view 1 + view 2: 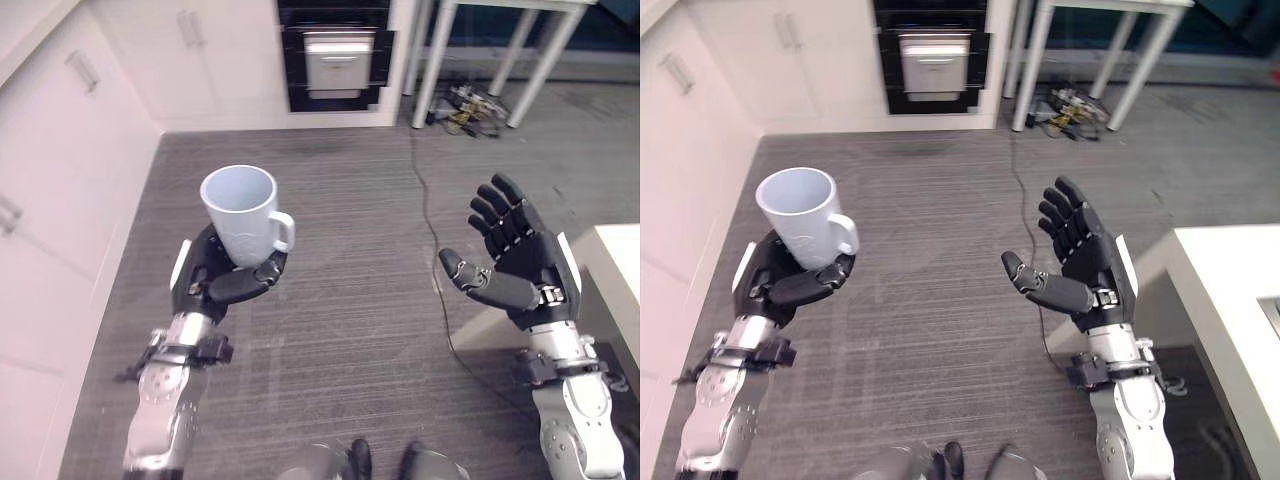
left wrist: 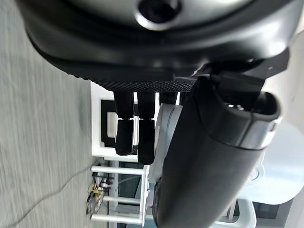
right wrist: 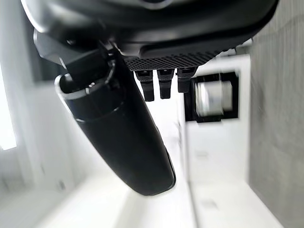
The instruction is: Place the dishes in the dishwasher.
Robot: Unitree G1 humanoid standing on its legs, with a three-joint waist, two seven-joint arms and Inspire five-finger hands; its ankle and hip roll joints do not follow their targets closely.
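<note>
Left hand (image 1: 222,278) grips a white mug (image 1: 243,214) by its base, fingers curled, keeping it upright above the floor (image 1: 340,200) for carrying. Right hand (image 1: 520,258) spread, holding nothing.

Left hand (image 1: 215,280) palm inward with fingers and thumb curled, right hand (image 1: 520,265) raised, fingers straight and spread.

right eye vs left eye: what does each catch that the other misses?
Right eye alone: more of the top of the white counter at the robot's right, reaching the picture's edge. Left eye alone: more of the white cabinet fronts along the robot's left. Both: the left hand curled under an upright white mug, the right hand open and empty, the built-in oven and white table legs beyond.
</note>
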